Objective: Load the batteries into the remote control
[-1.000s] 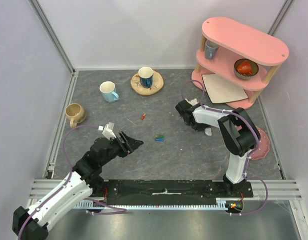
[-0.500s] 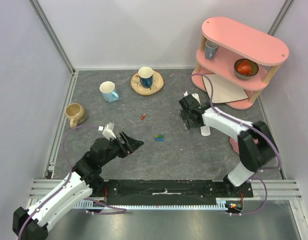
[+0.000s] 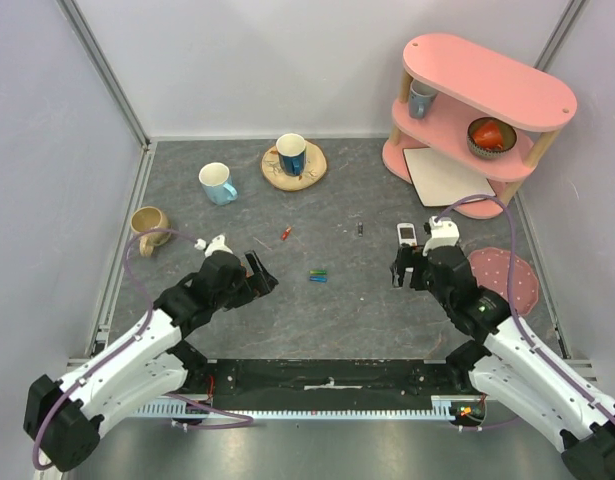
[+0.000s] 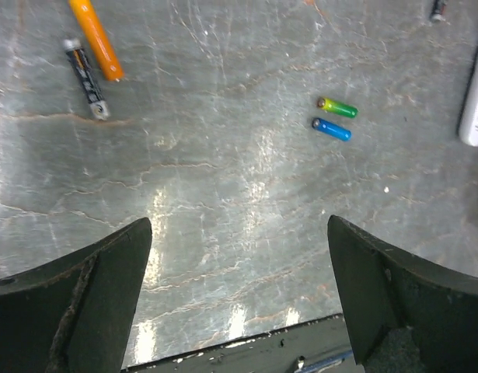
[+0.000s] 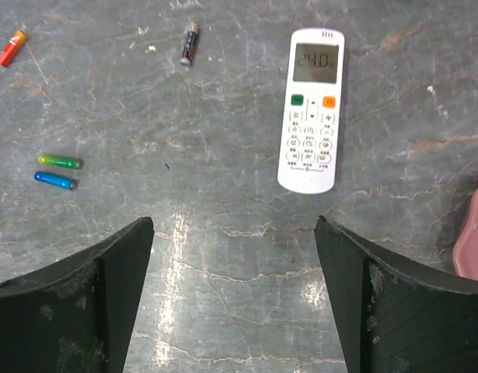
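**Left zone.** A tan mug (image 3: 149,226) stands near the left wall. A white-and-blue mug (image 3: 218,183) stands farther back, to its right. The left gripper (image 4: 239,233) hangs over the grey table (image 3: 347,300); its jaws are spread wide with nothing between them. In the left wrist view, a long orange stick-like object (image 4: 95,37) and a dark labelled battery (image 4: 85,68) lie just beside each other, ahead of the left finger (image 4: 106,295).

**Centre zone.** At the back, a blue cup (image 3: 291,153) sits on a round wooden coaster (image 3: 309,175). A green battery (image 4: 337,107) and a blue battery (image 4: 332,129) lie side by side and parallel, between the two grippers. A second dark battery (image 5: 190,43) lies alone farther back, to the left of the remote's display end.

**Right zone.** The remote control (image 5: 312,109) lies flat on the table, button face up, display end pointing away from the arm bases. It lies just ahead of the right gripper (image 5: 235,229), which does not touch it. The right gripper's jaws are spread wide and hold nothing. All five batteries lie on the table, apart from the remote. A pink round mat (image 3: 502,280) lies to the right of the right arm. A pink tiered shelf (image 3: 487,75) stands in the back right corner. It carries a cup (image 3: 421,98), a bowl with a red item (image 3: 487,135) and a white square board (image 3: 445,175).
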`<action>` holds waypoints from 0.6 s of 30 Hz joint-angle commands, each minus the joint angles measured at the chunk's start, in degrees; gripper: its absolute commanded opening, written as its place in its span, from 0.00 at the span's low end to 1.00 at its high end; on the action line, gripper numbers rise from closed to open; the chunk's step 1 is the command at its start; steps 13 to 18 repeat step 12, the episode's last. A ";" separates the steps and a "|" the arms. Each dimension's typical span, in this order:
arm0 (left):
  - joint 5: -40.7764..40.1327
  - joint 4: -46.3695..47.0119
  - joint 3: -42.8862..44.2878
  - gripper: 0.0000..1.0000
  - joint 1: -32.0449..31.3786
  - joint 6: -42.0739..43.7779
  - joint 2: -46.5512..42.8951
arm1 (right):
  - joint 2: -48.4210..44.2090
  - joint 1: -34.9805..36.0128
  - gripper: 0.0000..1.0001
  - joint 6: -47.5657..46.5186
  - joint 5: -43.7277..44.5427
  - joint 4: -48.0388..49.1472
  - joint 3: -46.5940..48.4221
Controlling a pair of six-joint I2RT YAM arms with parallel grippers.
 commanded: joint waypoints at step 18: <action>-6.51 -2.21 3.58 0.98 0.08 2.64 -3.87 | -3.53 0.12 0.98 12.57 -7.46 13.58 -5.33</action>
